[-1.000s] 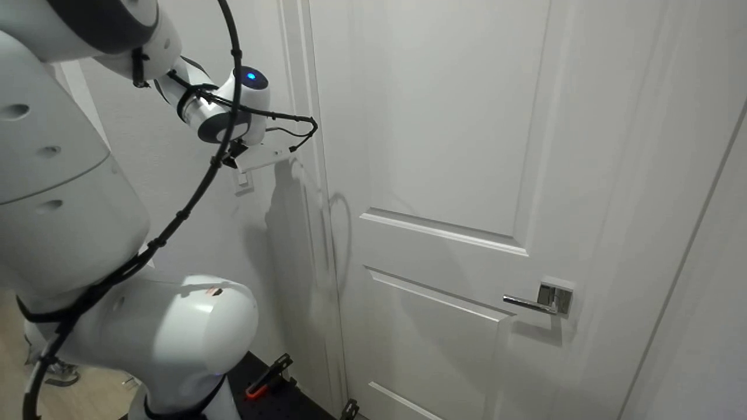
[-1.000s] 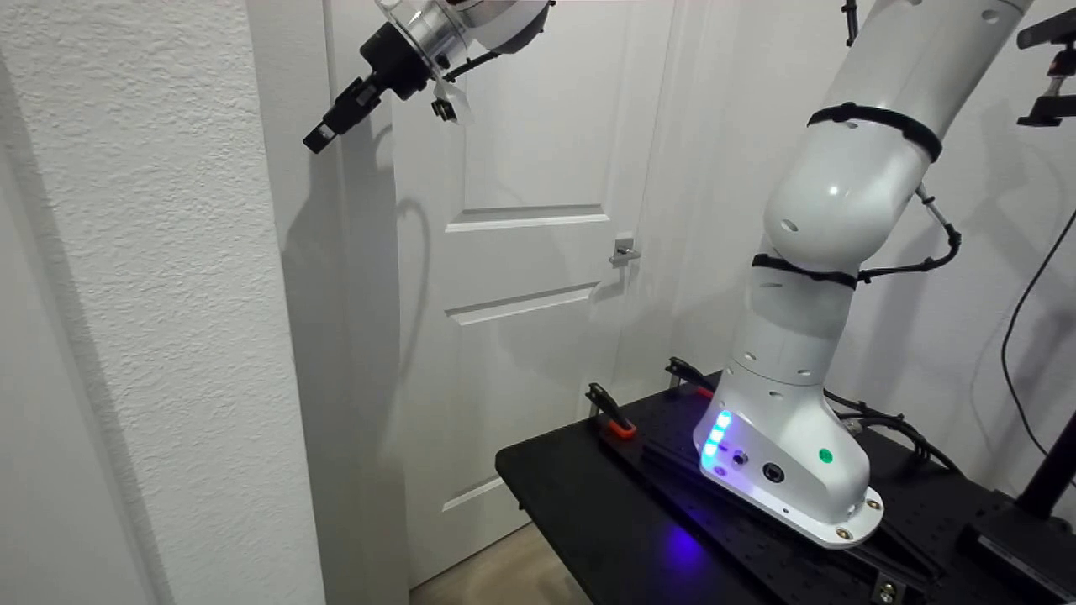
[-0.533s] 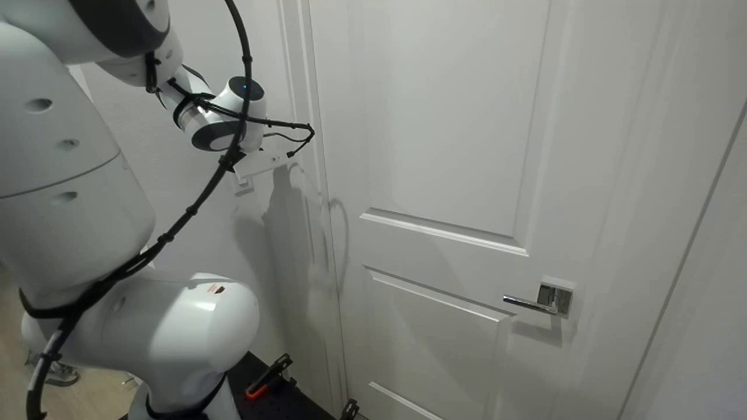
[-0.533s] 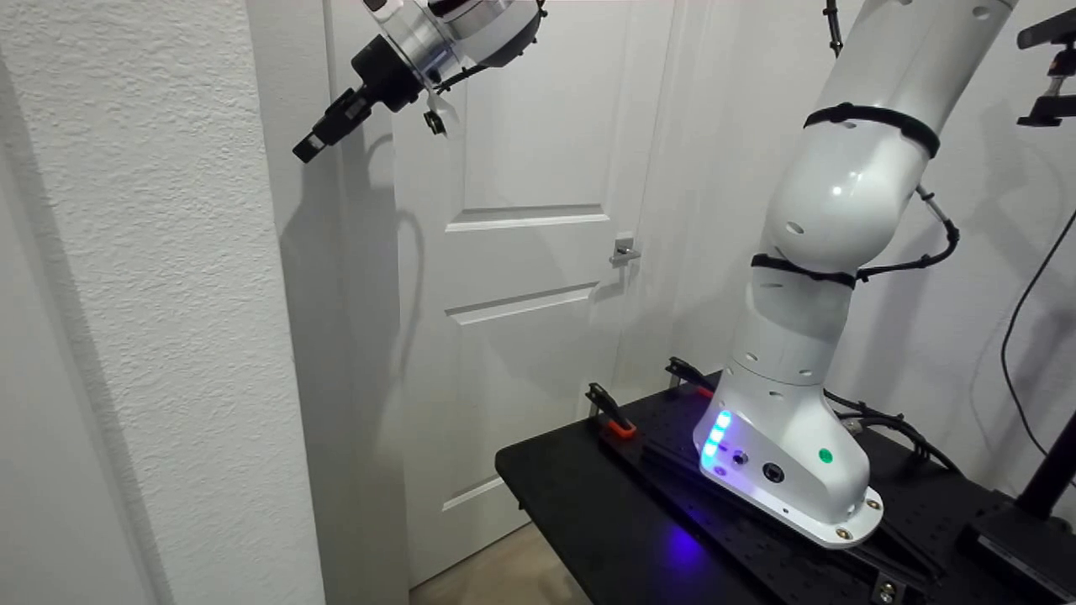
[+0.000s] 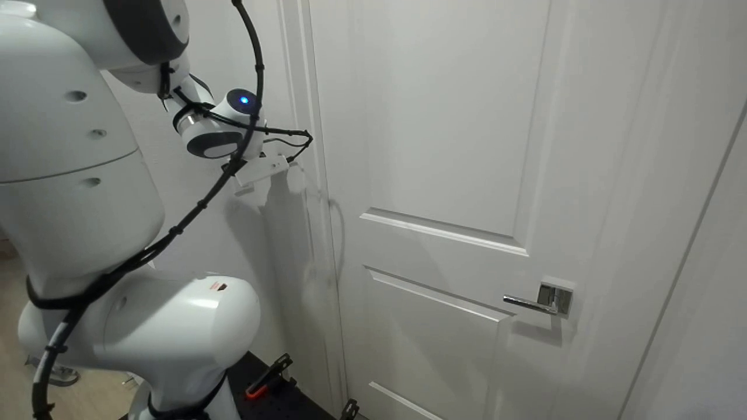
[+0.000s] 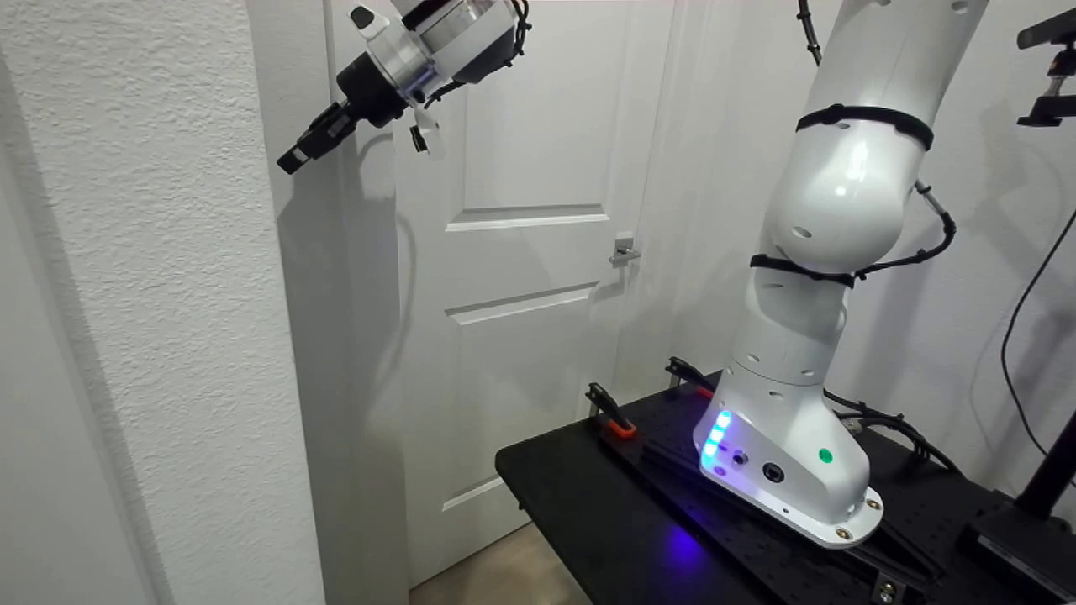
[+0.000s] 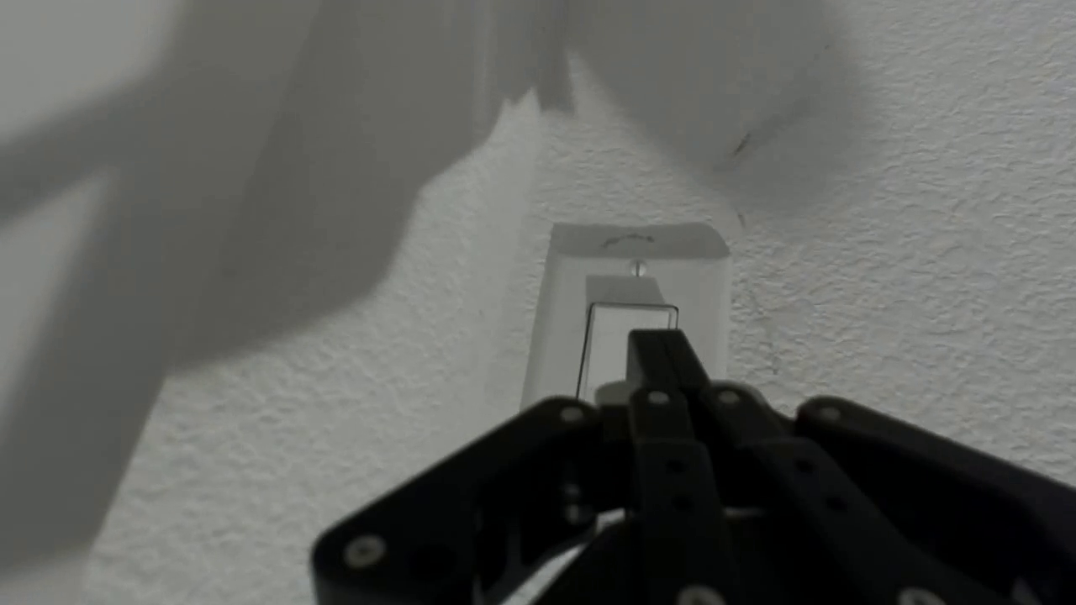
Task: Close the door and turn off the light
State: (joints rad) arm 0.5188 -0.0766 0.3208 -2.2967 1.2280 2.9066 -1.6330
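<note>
Beyond the far edge of the tabletop (image 6: 572,504), in an exterior view: door (image 6: 525,277), by its look closed. Above and left of the tabletop's left corner: pincer (image 6: 291,161), jaws together, narrow, nothing between. Wrist view: light's switch plate (image 7: 702,302) dead ahead, its rocker (image 7: 609,344) partly hidden by the pincer; touching or apart, cannot tell. Step judged: pressing the rocker. Advise a short straight push near one end, not the middle. Containers: none seen.

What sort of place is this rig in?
Likely a home or office room; can't tell which. Signs: white panelled door, its lever handle, rocker wall switch.
</note>
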